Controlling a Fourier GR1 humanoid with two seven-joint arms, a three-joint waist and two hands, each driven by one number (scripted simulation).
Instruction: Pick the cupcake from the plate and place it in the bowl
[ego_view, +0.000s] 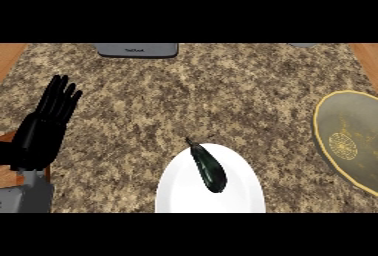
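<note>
A white plate (177, 192) lies on the table, cut off by the view's lower edge. On it rests a dark, glossy, long thing (207, 170), no cupcake by its look, its thin tip reaching past the plate's far rim. Well right of the plate lies an olive, gold-rimmed bowl (354, 125).

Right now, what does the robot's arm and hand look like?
Only the left one shows: a glossy black hand with long, slim, jointed-looking fingers, on a smooth grey forearm shaped like a boxy sleeve. No cables or markings are visible.
</note>
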